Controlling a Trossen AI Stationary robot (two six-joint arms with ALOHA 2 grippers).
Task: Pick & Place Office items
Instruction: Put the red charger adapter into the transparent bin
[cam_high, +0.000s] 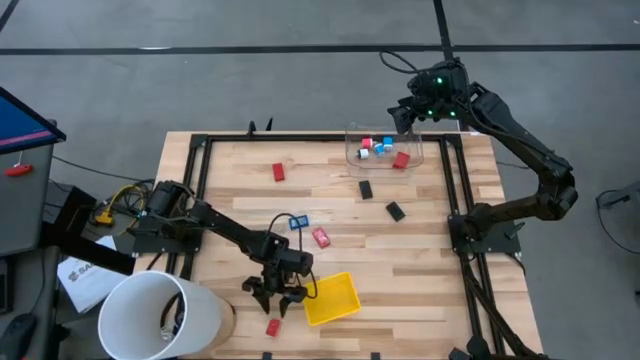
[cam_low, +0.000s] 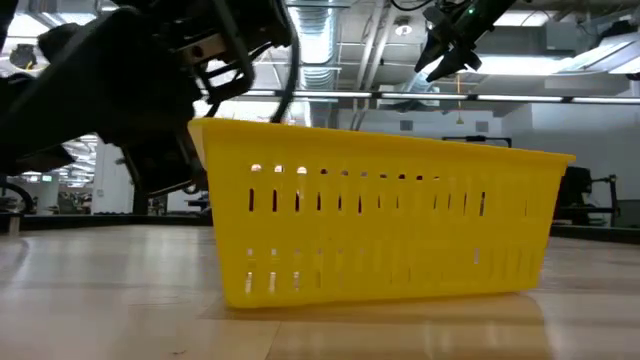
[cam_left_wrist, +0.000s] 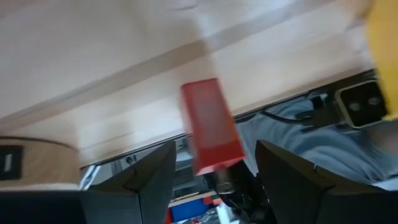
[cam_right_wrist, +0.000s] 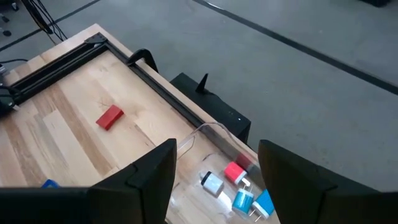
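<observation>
Fingers (cam_left_wrist: 149, 180) of the left gripper (cam_high: 277, 298) are standing parted and grasping nothing, hovering above a small red rectangular block (cam_high: 272, 327) lying on the wooden table (cam_high: 240, 190) near its front edge, just beside the square yellow slotted plastic tray (cam_high: 331, 299). Over the far edge the right gripper (cam_high: 405, 118) is hanging with its fingers (cam_right_wrist: 146, 177) also spread and empty, above the clear plastic box (cam_high: 415, 150) holding red, blue and white pieces (cam_high: 382, 150), while more red, black and blue pieces are lying scattered across the table between them.

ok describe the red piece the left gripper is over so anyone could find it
Start at the yellow tray near the table's front edge. Just to its left the left gripper hangs open, and right below its fingers lies the red piece. It is the only piece at that edge; the other red ones lie farther back.
</observation>
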